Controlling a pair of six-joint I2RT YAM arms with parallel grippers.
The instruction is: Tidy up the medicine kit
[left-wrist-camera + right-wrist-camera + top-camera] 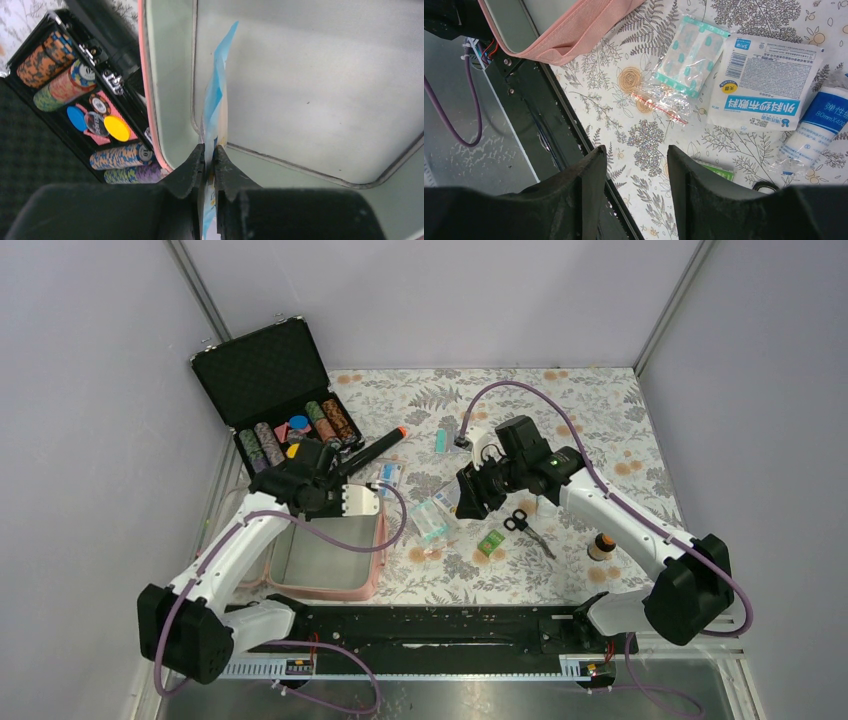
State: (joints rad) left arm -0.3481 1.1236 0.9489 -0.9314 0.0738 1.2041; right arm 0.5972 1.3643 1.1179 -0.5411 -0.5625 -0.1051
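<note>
Lying open, lining upward, at the near-left of the table [600, 420], the one medicine kit [330, 592] runs lengthwise left to right. Left gripper [210, 155] pinches one blue-white packet [215, 95] over it; right gripper [636, 155] hangs open, empty, near one pair of scissors [520, 523].

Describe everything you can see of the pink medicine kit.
The medicine kit is a soft pink fabric pouch, rectangular with rounded corners. It lies unzipped and open on the floral tablecloth at the near left, next to the black chip case. Its grey lining looks smooth. The left gripper hovers over it, shut on a thin blue-and-white packet held edge-on above the lining. Whether the packet touches the lining cannot be told.
</note>
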